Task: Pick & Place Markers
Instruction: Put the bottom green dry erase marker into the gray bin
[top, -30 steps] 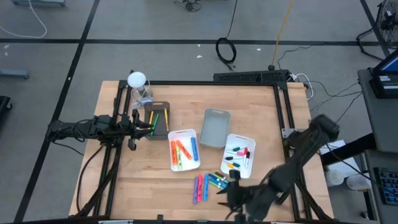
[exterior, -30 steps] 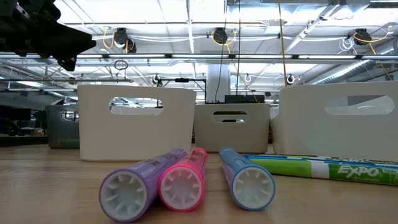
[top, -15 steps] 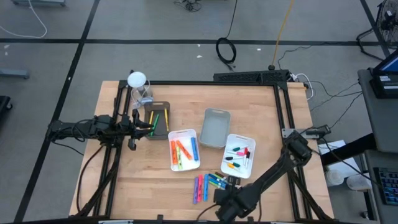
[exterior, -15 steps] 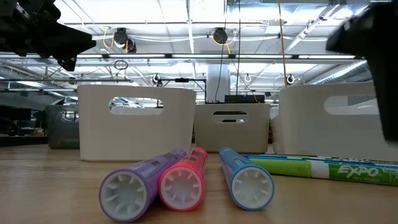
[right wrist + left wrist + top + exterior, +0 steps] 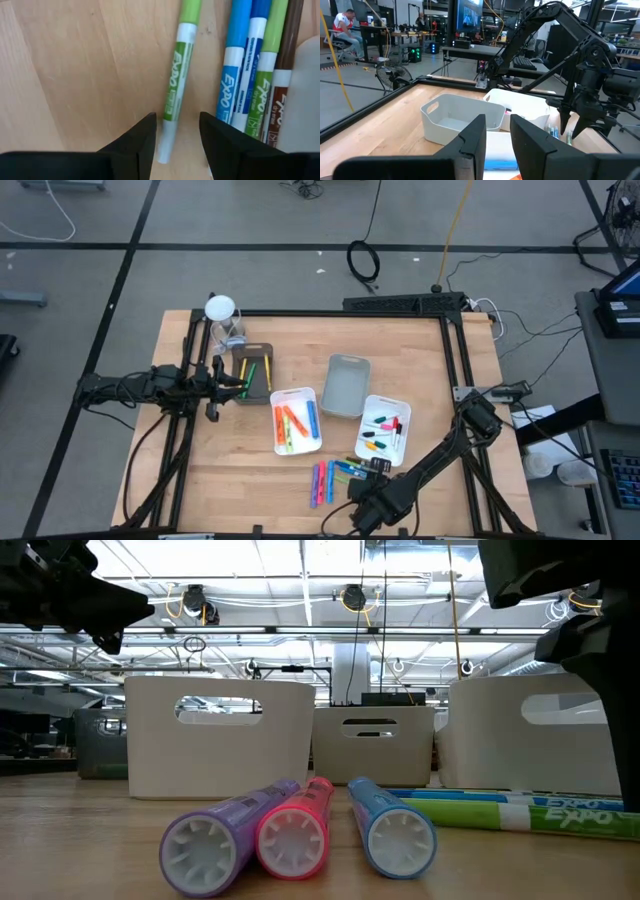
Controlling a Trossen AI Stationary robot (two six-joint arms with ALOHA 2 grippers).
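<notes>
Several loose markers [image 5: 333, 476] lie side by side on the wooden table near its front edge; purple, pink and blue fat ones [image 5: 290, 840] show end-on in the low view. My right gripper [image 5: 177, 140] points down over them, open. Its fingers stand on either side of the white end of a green marker [image 5: 176, 75], which lies flat and skewed away from the blue, green and brown markers [image 5: 250, 85]. My left gripper [image 5: 497, 135] waits at the table's left, level, mostly shut and holding nothing. My right gripper comes from above with its fingers across the green marker's white end [image 5: 165, 148], which lies flat on the table between them. That end sits close to one finger [image 5: 145, 145]; whether the finger touches it I cannot tell.
A white tray [image 5: 300, 442] holds orange, green and blue markers. A second white tray [image 5: 403, 408] with markers stands right of it, an empty grey tray [image 5: 346, 385] behind, and a brown tray [image 5: 262, 375] with markers beside my left gripper [image 5: 224, 380]. Bare wood lies at front left.
My right gripper has come down toward the loose markers near the front edge and tipped over until it points down. In the low view the green marker has slid a little on the table, uncovering a blue one behind it, and the fat blue marker has shifted slightly.
</notes>
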